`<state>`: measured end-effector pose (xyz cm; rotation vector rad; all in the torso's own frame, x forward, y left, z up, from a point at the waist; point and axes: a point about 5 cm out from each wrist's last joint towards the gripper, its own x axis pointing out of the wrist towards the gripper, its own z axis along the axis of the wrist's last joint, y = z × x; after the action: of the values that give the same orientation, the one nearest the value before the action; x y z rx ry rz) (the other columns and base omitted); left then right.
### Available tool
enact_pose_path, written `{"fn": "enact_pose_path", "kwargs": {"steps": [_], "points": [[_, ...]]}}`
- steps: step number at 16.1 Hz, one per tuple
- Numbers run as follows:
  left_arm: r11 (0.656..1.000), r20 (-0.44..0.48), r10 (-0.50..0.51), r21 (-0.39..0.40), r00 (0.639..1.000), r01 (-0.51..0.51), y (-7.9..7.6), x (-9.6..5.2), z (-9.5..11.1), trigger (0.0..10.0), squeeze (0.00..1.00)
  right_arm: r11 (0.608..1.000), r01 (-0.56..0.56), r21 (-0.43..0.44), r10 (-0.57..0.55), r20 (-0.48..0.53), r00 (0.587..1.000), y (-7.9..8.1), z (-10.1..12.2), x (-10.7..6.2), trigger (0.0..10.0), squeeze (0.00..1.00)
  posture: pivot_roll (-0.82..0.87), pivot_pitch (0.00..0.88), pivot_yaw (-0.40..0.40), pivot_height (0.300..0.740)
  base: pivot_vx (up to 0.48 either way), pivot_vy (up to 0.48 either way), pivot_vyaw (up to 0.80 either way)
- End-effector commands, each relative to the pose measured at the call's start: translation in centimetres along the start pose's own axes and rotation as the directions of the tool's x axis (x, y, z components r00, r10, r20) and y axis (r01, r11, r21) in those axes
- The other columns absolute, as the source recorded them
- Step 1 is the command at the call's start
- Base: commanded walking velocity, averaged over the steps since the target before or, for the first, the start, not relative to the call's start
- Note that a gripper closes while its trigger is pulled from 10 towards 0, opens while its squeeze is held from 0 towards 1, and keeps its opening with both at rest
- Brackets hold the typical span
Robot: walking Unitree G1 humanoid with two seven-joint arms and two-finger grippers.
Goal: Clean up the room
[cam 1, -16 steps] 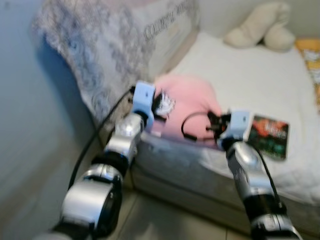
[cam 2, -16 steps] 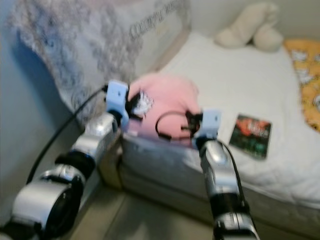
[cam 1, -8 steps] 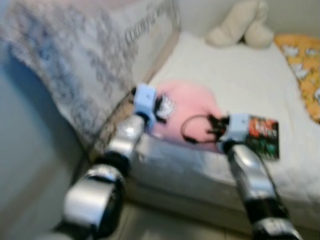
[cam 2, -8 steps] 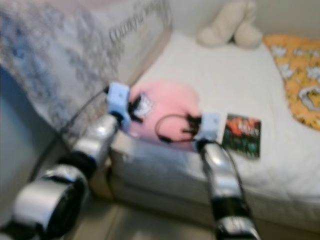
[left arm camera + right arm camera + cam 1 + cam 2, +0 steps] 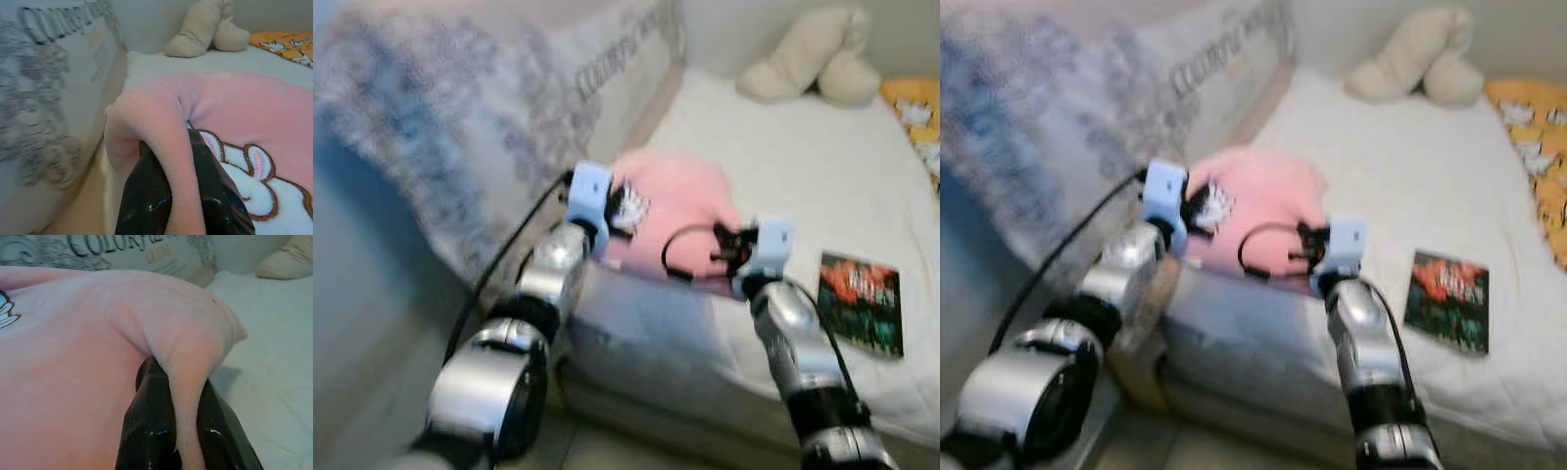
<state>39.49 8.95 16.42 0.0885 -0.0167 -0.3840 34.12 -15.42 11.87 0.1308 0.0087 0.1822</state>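
- Head stereo pair: looks forward and down over both arms onto the bed [image 5: 783, 166]; blurred.
- Left wrist view: very close along the left gripper [image 5: 183, 196], facing the pink garment [image 5: 244, 112].
- Right wrist view: equally close, opposite edge.
- Shared: pink garment, beige plush toy [image 5: 205, 29].

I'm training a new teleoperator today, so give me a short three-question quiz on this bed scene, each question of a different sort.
1. True or false: both tools are shut on a fold of the pink blanket.
2. Which lies on the white mattress to the right of the right tool? A) a shoe B) a dark book C) a cup
3. Fill in: the cream plush toy sits at the far ____ of the bed.

Key:
1. True; the left tool and the right tool each pinch a ridge of pink cloth.
2. B, the book.
3. End.
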Motion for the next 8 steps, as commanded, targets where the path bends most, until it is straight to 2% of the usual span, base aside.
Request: {"fn": "enact_pose_path", "kwargs": {"steps": [1, 8], "points": [[0.999, 0.059, 0.031, 0.007, 0.998, -0.032, 0.40, 0.45, 1.72, 10.0, 0.00, 0.997, 0.071, -0.018, -0.071, 0.020, 0.997, -2.03, 0.76, -0.50, 10.0, 0.00, 0.01, 0.000, 0.025, 0.740, 0.446, 0.000, 0.00], [0.998, 0.056, 0.053, 0.012, 0.997, -0.054, 0.90, 0.62, 2.16, 10.0, 0.00, 0.998, 0.054, -0.039, -0.054, 0.009, 0.999, -1.99, 0.85, -0.44, 10.0, 0.00, 0.00, 0.033, 0.009, 0.740, 0.446, 0.000, 0.00]]}}
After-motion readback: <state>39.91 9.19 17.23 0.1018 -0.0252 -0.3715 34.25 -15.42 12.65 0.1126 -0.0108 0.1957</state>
